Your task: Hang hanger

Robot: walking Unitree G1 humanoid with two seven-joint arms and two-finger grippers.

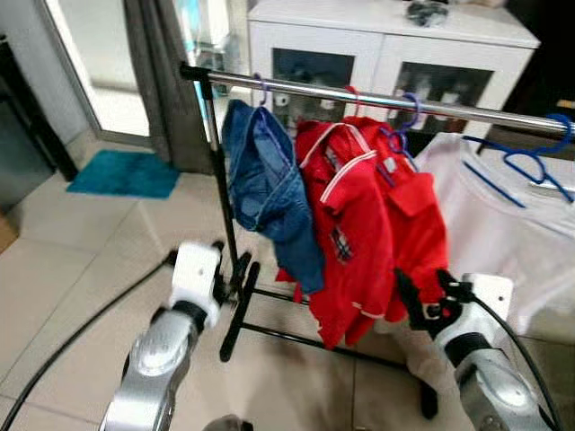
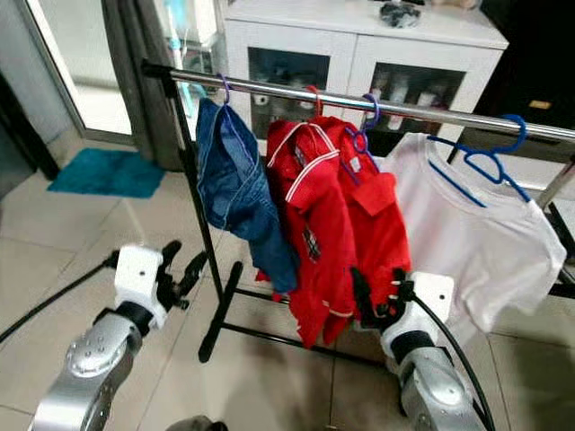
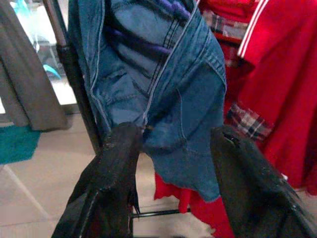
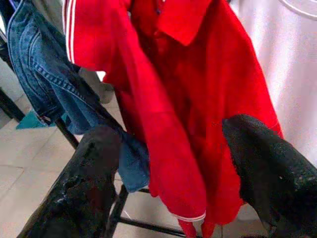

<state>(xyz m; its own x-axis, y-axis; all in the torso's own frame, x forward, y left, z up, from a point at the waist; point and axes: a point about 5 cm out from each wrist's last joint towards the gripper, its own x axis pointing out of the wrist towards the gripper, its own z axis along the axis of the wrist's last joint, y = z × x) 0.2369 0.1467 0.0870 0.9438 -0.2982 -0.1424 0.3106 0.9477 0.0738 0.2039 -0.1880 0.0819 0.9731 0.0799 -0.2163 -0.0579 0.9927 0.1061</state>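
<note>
Tiled floor under a clothes rack (image 2: 359, 103); both hands (image 2: 180, 269) (image 2: 377, 301) open, empty.

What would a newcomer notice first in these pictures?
Probably the bright red shirt hanging mid-way along the steel rail, between a blue denim garment toward the rail's left end and a white T-shirt to its right. Next, the left gripper and right gripper, jaws open, raised before the clothes.
</note>
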